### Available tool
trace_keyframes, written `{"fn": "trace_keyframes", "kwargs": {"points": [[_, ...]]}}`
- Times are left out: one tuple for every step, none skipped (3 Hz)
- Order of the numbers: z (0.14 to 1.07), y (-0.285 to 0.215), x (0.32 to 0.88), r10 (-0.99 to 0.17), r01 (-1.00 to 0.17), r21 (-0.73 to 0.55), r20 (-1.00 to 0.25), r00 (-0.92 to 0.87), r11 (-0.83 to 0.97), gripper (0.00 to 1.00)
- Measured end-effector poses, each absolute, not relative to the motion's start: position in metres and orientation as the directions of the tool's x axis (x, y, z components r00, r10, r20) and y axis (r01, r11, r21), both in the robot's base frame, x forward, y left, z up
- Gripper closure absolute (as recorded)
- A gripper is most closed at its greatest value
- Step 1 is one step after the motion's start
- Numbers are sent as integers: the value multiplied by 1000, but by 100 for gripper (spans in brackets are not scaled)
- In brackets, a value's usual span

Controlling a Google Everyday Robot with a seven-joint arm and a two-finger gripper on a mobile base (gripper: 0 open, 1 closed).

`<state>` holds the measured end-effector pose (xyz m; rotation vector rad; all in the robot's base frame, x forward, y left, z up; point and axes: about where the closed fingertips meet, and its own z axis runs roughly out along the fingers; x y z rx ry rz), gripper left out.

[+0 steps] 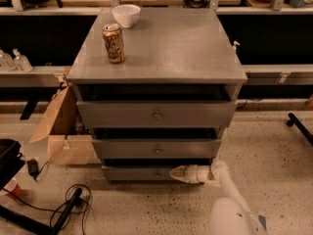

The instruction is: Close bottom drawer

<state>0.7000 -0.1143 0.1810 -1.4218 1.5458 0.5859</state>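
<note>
Bottom drawer [132,173] lowest in grey cabinet [195,48], front pulled slightly out. Tool [177,173] low at its front, right of centre, fingers pressed together, tip touching front. Can [113,43], white bowl [126,14] on cabinet top.

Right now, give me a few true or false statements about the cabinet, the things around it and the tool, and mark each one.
1. The tool is at the bottom drawer's front, right of its knob. True.
2. The bowl sits behind the can on the cabinet. True.
3. The can lies on its side. False: it stands upright.
4. The box stands on the cabinet top. False: it is on the floor, left of the cabinet.
</note>
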Motion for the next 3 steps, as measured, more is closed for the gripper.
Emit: {"fn": "trace_keyframes", "kwargs": {"points": [[183,-114,696,-507,-947,-237,-856,97,218,100],[183,-114,693,-507,-947,-237,-856,97,218,100],[193,-122,683,-542,-959,-228,-834,104,168,100]]}}
